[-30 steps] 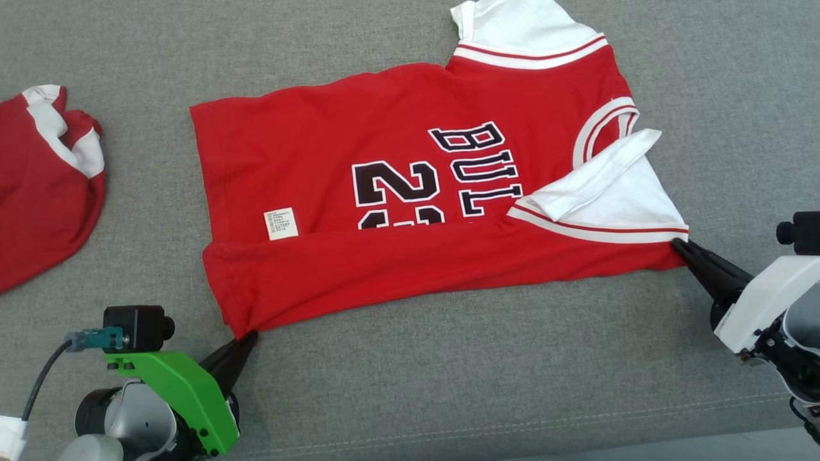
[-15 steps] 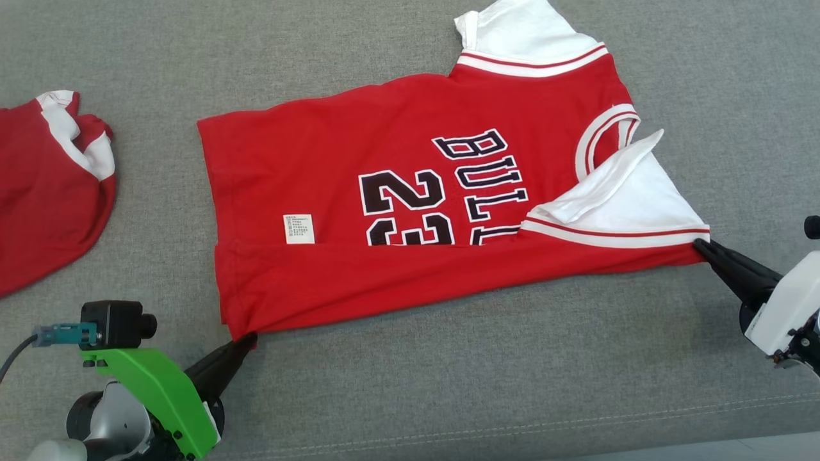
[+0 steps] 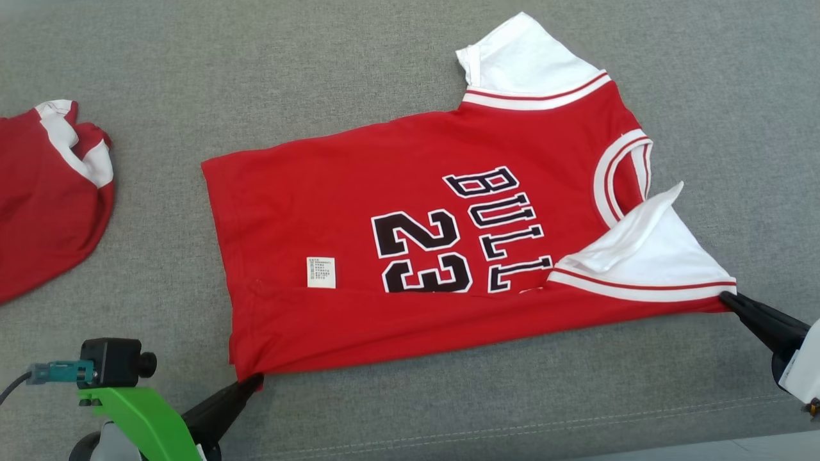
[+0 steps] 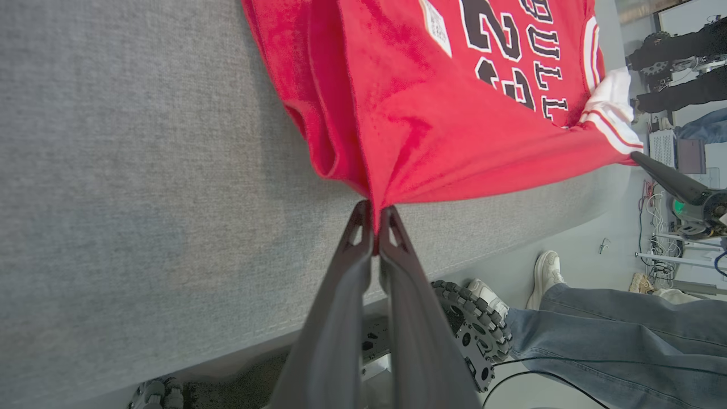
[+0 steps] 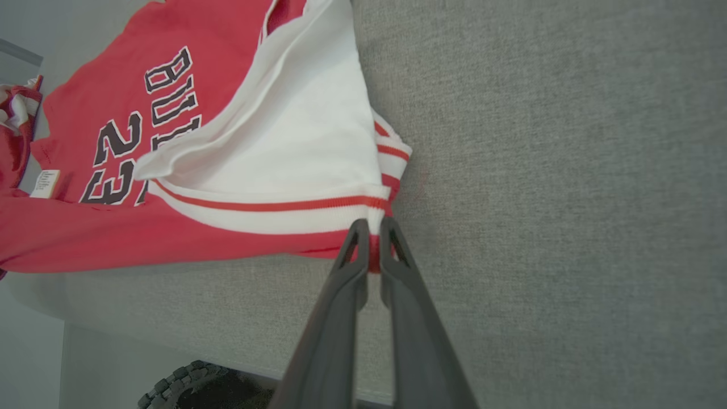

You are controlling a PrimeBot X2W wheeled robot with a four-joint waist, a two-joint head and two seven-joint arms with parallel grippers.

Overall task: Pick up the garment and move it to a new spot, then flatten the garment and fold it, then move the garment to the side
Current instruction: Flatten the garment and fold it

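The garment (image 3: 359, 211) is a red jersey with white sleeves and black "BULL 23" lettering, spread across the grey surface (image 3: 320, 77). Its near long edge is folded over in a band (image 3: 416, 320). My left gripper (image 3: 253, 382) is shut on the hem corner at the lower left, seen pinching red cloth (image 4: 397, 136) in the left wrist view (image 4: 374, 213). My right gripper (image 3: 727, 296) is shut on the shoulder corner below the folded-in white sleeve (image 3: 647, 256); in the right wrist view (image 5: 372, 227) red and white trim (image 5: 272, 210) sits between the fingers.
A second red and white garment (image 3: 45, 192) lies bunched at the left edge. The surface's front edge with a stitched seam (image 3: 512, 426) runs on the robot's side of both gripper tips. A person's jeans leg (image 4: 613, 335) and white shoe (image 4: 545, 272) stand beside the robot's wheel (image 4: 471, 329).
Both grippers have drawn the held edge toward the front edge, narrowing the folded band and uncovering the "23". The jersey itself has also slid toward the front edge.
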